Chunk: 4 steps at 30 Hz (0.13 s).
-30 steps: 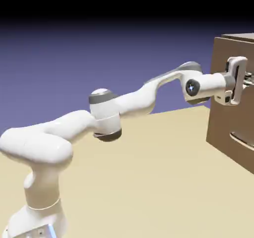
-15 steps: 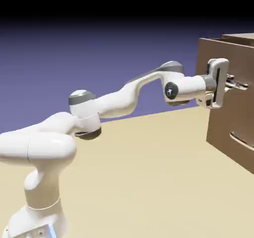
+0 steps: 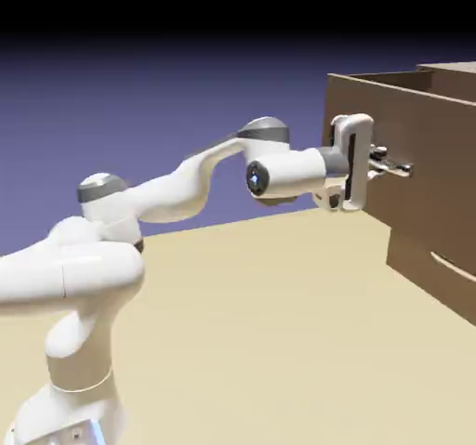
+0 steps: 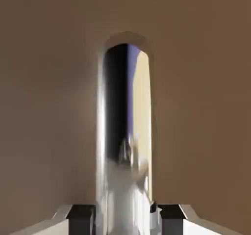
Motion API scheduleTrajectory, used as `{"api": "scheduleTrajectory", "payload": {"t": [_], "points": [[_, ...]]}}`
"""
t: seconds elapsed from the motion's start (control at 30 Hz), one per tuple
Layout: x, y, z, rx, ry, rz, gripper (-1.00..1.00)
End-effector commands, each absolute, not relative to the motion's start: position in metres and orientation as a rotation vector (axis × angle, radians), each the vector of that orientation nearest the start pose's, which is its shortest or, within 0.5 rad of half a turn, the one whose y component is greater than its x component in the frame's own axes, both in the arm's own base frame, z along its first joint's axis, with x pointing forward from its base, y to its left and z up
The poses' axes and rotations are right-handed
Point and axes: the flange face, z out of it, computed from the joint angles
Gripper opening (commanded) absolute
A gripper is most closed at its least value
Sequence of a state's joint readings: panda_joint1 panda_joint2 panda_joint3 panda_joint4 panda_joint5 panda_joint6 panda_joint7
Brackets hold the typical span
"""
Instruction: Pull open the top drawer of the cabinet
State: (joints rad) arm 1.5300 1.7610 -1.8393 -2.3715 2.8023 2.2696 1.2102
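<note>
The cabinet [image 3: 423,281] stands at the exterior view's right, brown and wood-look. Its top drawer [image 3: 423,123] juts out toward the arm, well proud of the cabinet body, with its open top rim showing. My gripper [image 3: 387,164] is shut on the drawer's slim metallic bar handle [image 3: 400,167], the white hand level and pointing at the drawer front. In the hand view the shiny handle [image 4: 125,131] runs up the middle between the two grey fingertips [image 4: 81,218], against the brown drawer front [image 4: 44,82].
The lower drawer's front with its own bar handle [image 3: 453,267] sits below, flush with the cabinet. The tan table [image 3: 279,332] spreads under the arm. My arm stretches from the lower left, elbow folded back.
The hand has drawn back toward the exterior view's left with the handle in its grip, and the top drawer has slid out with it. The elbow has folded further back.
</note>
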Motion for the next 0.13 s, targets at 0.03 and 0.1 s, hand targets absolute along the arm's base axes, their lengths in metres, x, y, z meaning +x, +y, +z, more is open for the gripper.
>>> {"api": "scheduleTrajectory", "payload": {"t": [0.03, 0.1], "points": [[0.506, 0.02, 0.457, -0.614, 1.482, -0.613, 1.0], [0.483, 0.021, 0.458, -0.615, 1.481, -0.614, 1.0]]}}
